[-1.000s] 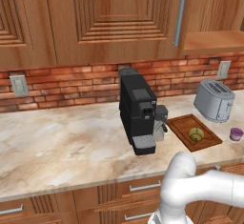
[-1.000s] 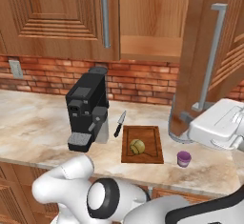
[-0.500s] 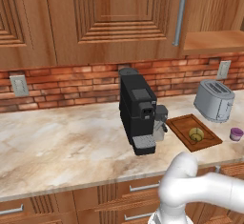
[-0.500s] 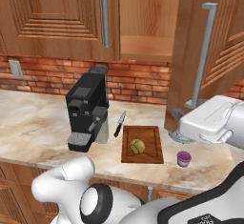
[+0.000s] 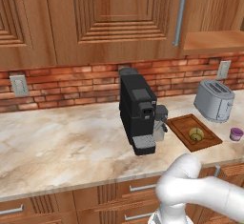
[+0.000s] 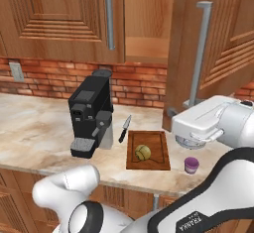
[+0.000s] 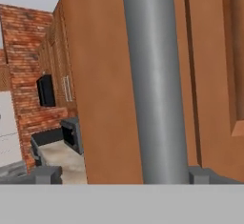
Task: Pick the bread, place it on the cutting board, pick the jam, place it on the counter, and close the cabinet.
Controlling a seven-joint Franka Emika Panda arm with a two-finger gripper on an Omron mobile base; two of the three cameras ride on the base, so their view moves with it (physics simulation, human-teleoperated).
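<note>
The bread (image 6: pixel 143 151) (image 5: pixel 196 133) lies on the dark cutting board (image 6: pixel 159 140) (image 5: pixel 180 123). Right of the board, the purple jam (image 6: pixel 191 165) (image 5: pixel 236 133) stands on the beige counter (image 6: pixel 34 128) (image 5: pixel 62 142). The cabinet door (image 6: pixel 223 38) hangs partly open, and its inner shelf (image 5: pixel 214 39) is bare. My gripper (image 6: pixel 179 109) (image 7: pixel 125 175) is open at the lower end of the door's silver handle (image 6: pixel 199 53) (image 7: pixel 152 80). The bar stands between my fingertips (image 7: pixel 45 174), close to the right one.
A black coffee machine (image 6: pixel 92 115) (image 5: pixel 138 113) stands left of the board, with a knife (image 6: pixel 124 128) between them. A toaster (image 5: pixel 214 99) sits at the back by the brick wall. The neighbouring cabinet door (image 5: pixel 119 18) is closed.
My hand has moved left along with the door handle, and the open cabinet door has swung further toward the cabinet. Bread, jam and board have stayed put.
</note>
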